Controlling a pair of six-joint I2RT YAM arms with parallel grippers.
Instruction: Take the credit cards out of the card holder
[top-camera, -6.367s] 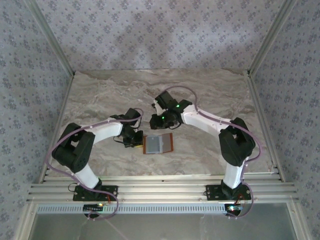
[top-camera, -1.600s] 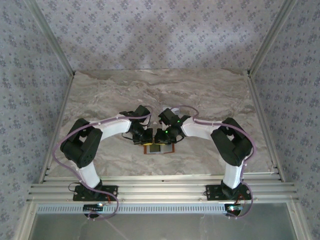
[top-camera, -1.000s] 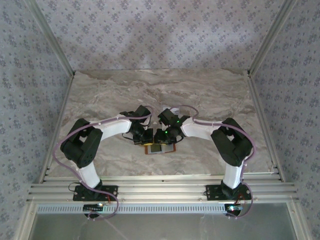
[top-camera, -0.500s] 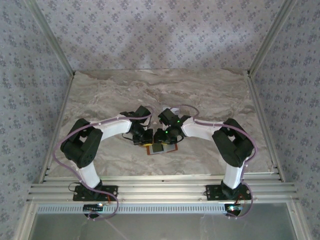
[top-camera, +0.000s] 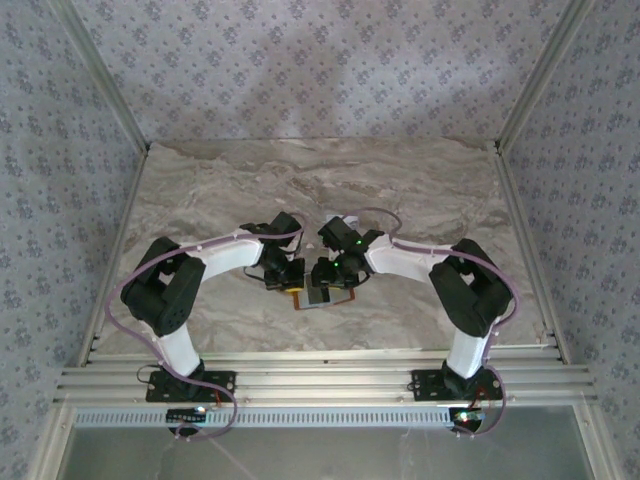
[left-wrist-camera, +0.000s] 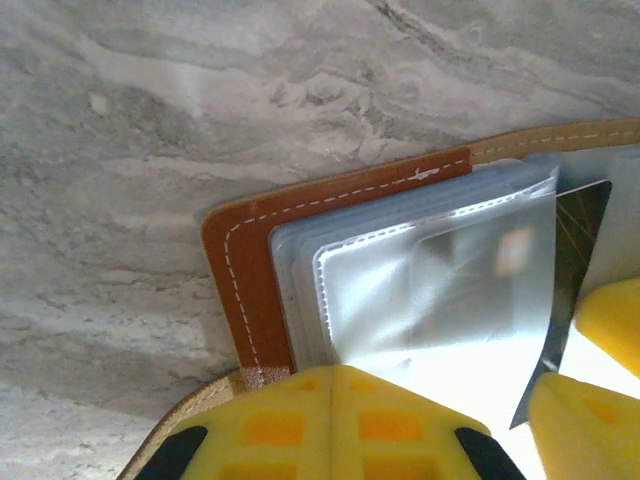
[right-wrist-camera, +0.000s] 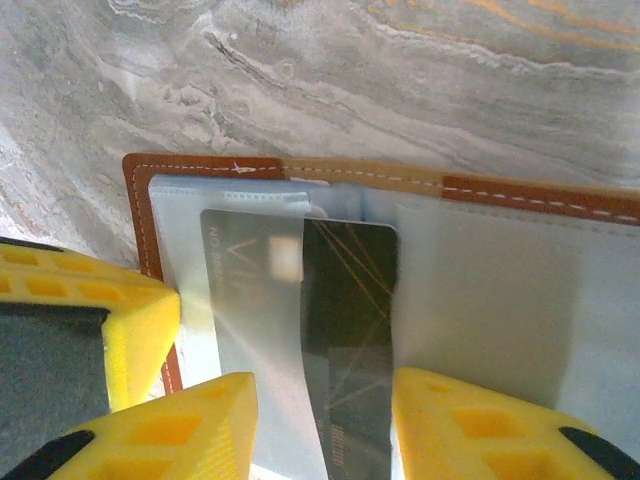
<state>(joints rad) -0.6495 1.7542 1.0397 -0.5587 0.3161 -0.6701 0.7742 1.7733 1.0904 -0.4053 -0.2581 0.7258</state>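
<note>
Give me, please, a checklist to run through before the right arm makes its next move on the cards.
1. The card holder lies open on the table: ok.
2. The left gripper is shut and rests on the holder's edge: ok.
3. The right gripper has its jaws open astride the dark card: ok.
4. Only one card lies between the jaws: ok, the silvery part is the same dark card.
5. The dark card is free of its sleeve: cannot tell.
</note>
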